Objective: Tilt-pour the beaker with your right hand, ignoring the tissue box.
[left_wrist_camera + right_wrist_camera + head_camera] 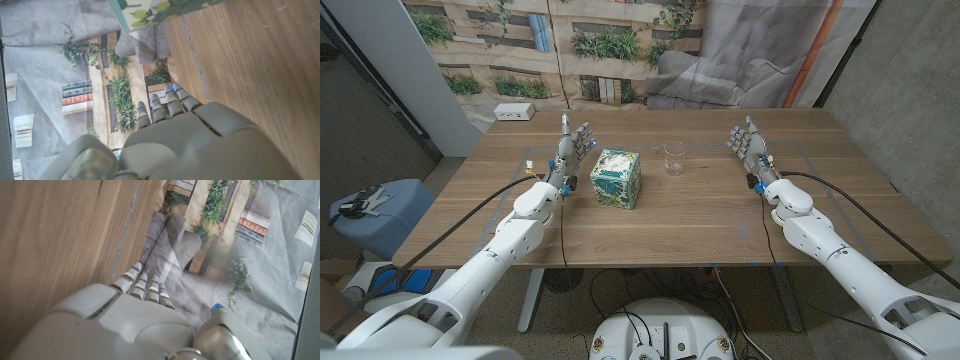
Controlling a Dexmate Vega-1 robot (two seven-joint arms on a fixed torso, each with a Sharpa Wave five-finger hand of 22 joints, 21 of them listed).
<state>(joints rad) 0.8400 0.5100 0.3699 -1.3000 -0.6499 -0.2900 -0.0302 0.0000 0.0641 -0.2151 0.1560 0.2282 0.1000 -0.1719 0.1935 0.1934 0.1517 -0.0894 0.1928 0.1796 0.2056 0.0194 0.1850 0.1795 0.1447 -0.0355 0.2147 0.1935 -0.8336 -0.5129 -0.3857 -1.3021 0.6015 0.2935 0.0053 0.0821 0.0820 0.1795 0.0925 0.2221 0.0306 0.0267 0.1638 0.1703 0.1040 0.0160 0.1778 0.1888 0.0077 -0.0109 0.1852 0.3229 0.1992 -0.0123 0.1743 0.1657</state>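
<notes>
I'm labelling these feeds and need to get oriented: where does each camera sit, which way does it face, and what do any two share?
Head view: fixed on the robot's head, looking down over the table at the tissue box and beaker; both arms show, left hand and right hand raised, fingers apart.
Left wrist view: on the left wrist, looking along the hand's palm; turned, with the box's corner at one edge.
Right wrist view: on the right wrist, looking along the right hand's palm over the wood to the backdrop.
Shared: head and left wrist views both show the box.

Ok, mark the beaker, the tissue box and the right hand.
beaker (674,159), head view, its clear side wall.
tissue box (616,179), head view, its patterned top.
right hand (751,146), head view, its palm.
</notes>
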